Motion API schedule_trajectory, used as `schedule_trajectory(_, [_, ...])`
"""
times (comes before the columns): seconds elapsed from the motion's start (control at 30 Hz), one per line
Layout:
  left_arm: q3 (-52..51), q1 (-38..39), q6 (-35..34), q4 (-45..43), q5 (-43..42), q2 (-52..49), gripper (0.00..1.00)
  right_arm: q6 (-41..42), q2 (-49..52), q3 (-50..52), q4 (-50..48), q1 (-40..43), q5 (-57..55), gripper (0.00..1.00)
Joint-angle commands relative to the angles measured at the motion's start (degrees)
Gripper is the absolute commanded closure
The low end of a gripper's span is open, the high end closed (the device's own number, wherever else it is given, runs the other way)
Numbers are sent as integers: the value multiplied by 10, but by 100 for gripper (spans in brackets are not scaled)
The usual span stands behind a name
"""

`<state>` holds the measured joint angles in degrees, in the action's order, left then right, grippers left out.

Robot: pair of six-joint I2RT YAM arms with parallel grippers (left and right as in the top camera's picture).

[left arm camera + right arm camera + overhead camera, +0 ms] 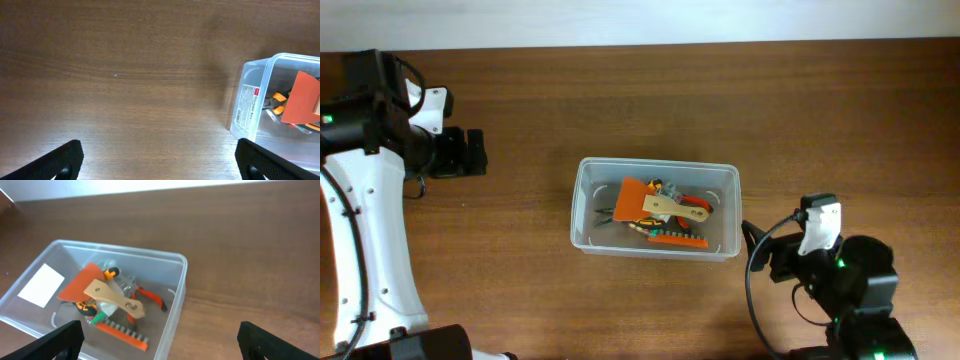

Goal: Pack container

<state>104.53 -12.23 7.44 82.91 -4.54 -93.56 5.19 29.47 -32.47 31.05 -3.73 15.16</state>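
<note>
tools [660, 212] lie inside the container [582, 212]; packing looks done. left gripper [159, 159] and right gripper [160, 340] gape empty, so likely only a retreat remains.

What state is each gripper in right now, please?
Left gripper: open, holding nothing.
Right gripper: open, holding nothing, facing the container.

Container [280, 58] cut off (right edge); label [248, 106] unreadable.
</note>
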Motion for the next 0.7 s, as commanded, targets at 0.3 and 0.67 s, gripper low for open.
schedule_trajectory(0.3, [6,1,-7,-2,-6,-3,1,-32,-230,76,-35,5,-83,1])
schedule_trajectory(0.67, [6,1,-7,-2,-6,-3,1,-32,-293,277,-349,5,-83,2])
